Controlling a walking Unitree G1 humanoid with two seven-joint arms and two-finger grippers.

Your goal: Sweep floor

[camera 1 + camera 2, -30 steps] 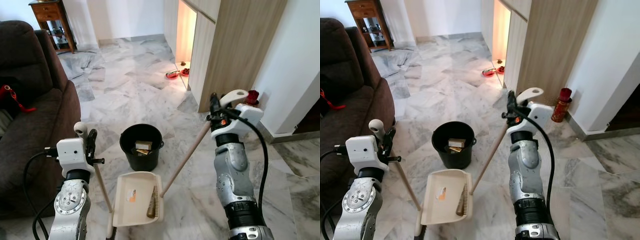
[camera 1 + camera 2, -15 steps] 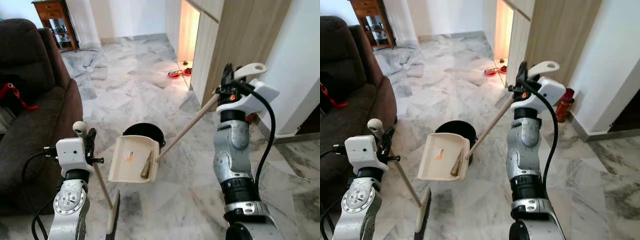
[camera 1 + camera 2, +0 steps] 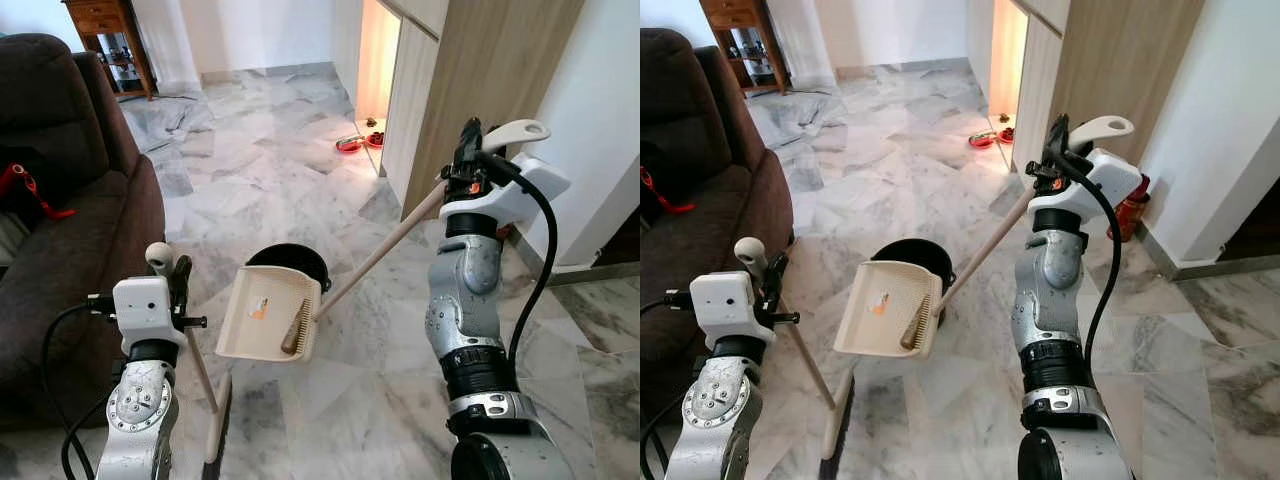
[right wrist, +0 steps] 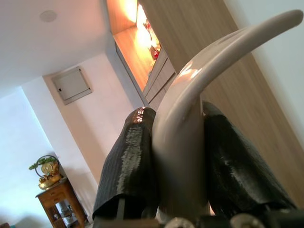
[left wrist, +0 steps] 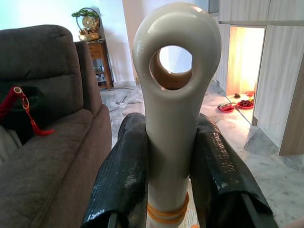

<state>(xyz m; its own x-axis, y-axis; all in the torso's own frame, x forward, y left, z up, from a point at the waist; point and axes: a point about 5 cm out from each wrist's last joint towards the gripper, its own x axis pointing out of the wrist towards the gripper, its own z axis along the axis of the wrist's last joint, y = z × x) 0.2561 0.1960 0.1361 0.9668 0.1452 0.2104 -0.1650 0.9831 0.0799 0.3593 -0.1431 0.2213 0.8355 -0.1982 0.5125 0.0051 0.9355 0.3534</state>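
The right gripper (image 3: 468, 160) is pinching the curved top of the dustpan handle (image 3: 385, 248), its 2 black fingers (image 4: 128, 164) pressed against either side of the cream grip. It is holding the dustpan (image 3: 272, 315) raised off the floor and tilted, the handle's long axis running down and toward the robot's left from the gripper to the pan. The pan is hanging directly in front of the black bucket (image 3: 300, 262), overlapping the bucket's near rim, with its open lip pointing to the robot's left and its back wall to the right. An orange scrap (image 3: 258, 310) and a brown strip by the comb edge are lying on the pan's face.

The left gripper (image 3: 181, 287) is clamping the broom handle (image 5: 175, 95) just under its ring-shaped end, 2 fingers (image 5: 124, 175) closed on the shaft. The broom (image 3: 212, 425) is standing nearly upright, head on the marble floor (image 3: 270, 170) just beside the robot, below and left of the pan.

The emptying step appears to be under way. What matters next is that the bucket mouth lies behind and slightly below the pan, so the right arm, the nearer 1, would need to carry the pan over the rim and tip it away, or the debris could slide onto the floor instead.
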